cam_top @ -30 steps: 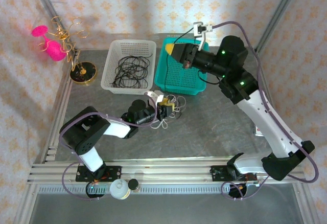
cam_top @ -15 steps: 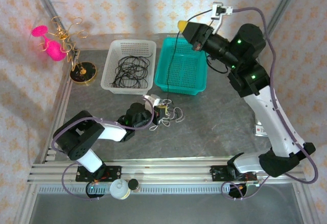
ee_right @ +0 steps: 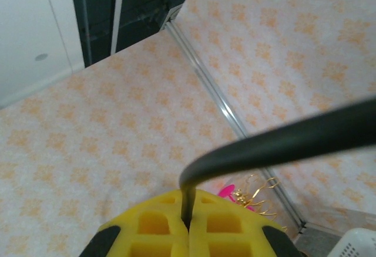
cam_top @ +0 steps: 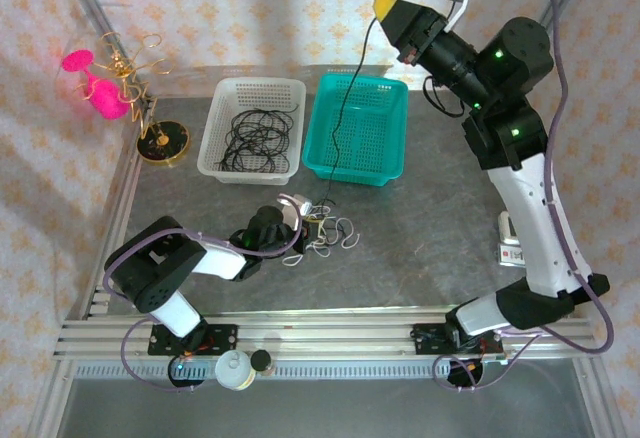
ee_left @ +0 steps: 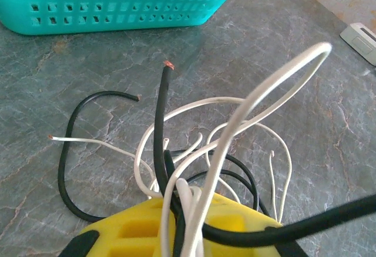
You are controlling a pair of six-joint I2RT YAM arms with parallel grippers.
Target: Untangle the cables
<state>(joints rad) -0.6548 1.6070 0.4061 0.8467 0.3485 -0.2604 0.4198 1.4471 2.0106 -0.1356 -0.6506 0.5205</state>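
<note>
Gone up and to the right since a second ago: right gripper (cam_top: 386, 5), then already high over the teal basket (cam_top: 400, 133), now higher against the patterned back wall (cam_top: 250, 18), with the black cable (cam_top: 340, 108) drawn out long beneath it. Pulled back a touch toward the near edge as well: left gripper (cam_top: 310, 226). Lying in a small loose tangle, the rest of the cables (cam_top: 335, 231), flat on the grey table (cam_top: 430, 218), just in front of the teal basket and right at the left gripper's tip. Seen from the left wrist: white cable (ee_left: 235, 134) arching up in a tall loop, thinner white ends and a black curl spread on the mottled surface, one black end with a bare copper tip pointing toward the basket. Clamped on that bundle, with black and white strands squeezed out between the yellow pads (ee_left: 129, 233). Seen from the right wrist: pads pressed together on the black cable alone, bending out of the seam and running off to the right. Nearly straight from the raised gripper down past the teal basket to the tangle. Left of the teal basket, a white basket (cam_top: 222, 118) with more coiled black cords; farther left, at the table's corner, a gold wire stand (cam_top: 160, 140) with pink pieces. Beside the right arm, on the table, a small white box (cam_top: 510, 243).
</note>
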